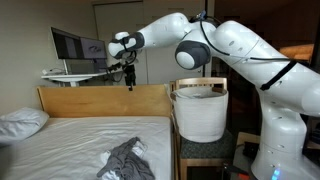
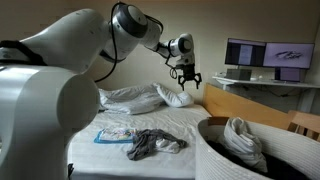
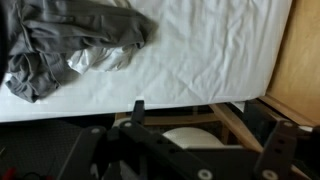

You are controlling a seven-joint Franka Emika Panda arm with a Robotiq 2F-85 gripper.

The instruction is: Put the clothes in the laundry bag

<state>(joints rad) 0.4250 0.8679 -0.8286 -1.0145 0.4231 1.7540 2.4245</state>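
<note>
The clothes lie in a crumpled heap on the white bed: a dark grey garment (image 1: 127,160) (image 2: 148,144) (image 3: 70,38) with a light piece (image 2: 173,146) (image 3: 100,62) tucked against it. The laundry bag (image 1: 200,110) (image 2: 215,160) is a white cylindrical hamper beside the bed, and a light garment (image 2: 240,136) rests inside it. My gripper (image 1: 130,79) (image 2: 186,80) (image 3: 207,122) hangs open and empty, high above the bed's edge and well apart from the clothes. In the wrist view a pale rounded shape (image 3: 190,136) shows past the mattress edge between my fingers.
A white pillow (image 1: 20,122) (image 2: 135,97) lies on the bed. The wooden board (image 1: 100,100) runs along the bed's end. A desk with monitors (image 1: 78,45) (image 2: 270,53) stands behind it. A patterned cloth (image 2: 113,133) lies flat near the clothes.
</note>
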